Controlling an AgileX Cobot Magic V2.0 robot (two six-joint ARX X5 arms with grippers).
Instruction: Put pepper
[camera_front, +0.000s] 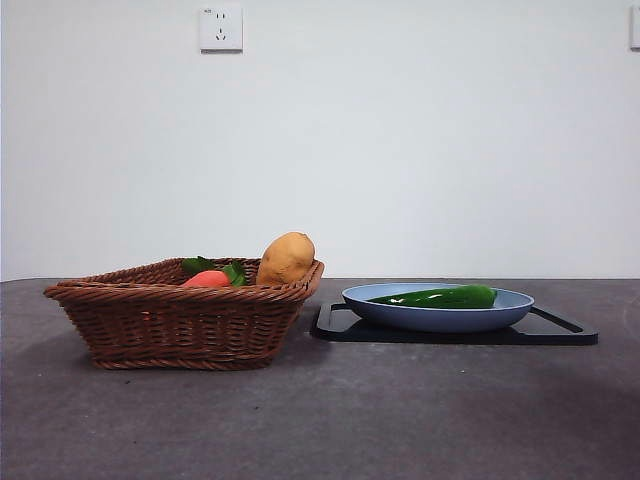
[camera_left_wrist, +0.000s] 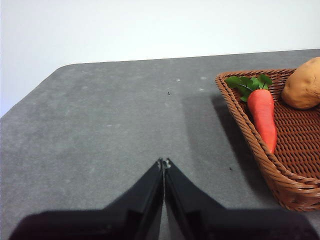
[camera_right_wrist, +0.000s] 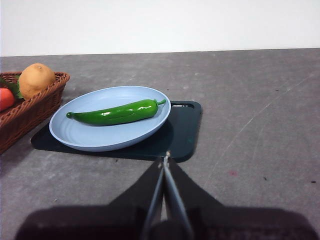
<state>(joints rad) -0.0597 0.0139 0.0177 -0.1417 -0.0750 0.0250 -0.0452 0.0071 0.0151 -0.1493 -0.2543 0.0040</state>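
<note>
The pepper (camera_front: 440, 296) (camera_right_wrist: 116, 112), long, glossy and dark green, lies inside a light blue plate (camera_front: 512, 310) (camera_right_wrist: 85, 137). That plate rests on a black tray (camera_front: 565, 330) (camera_right_wrist: 185, 135). My right gripper (camera_right_wrist: 165, 158) is shut and empty, hovering over the table short of the tray's near edge. My left gripper (camera_left_wrist: 163, 162) is also shut and empty, above bare table beside the basket (camera_left_wrist: 250, 130). Neither gripper shows in the front view.
A brown wicker basket (camera_front: 180, 320) stands left of the tray, almost touching it. It holds a tan potato (camera_front: 286, 258) (camera_left_wrist: 303, 84) (camera_right_wrist: 35, 79) and a red-orange carrot with green leaves (camera_front: 208, 278) (camera_left_wrist: 262, 112). The table's rounded corner (camera_left_wrist: 60, 70) lies beyond my left gripper.
</note>
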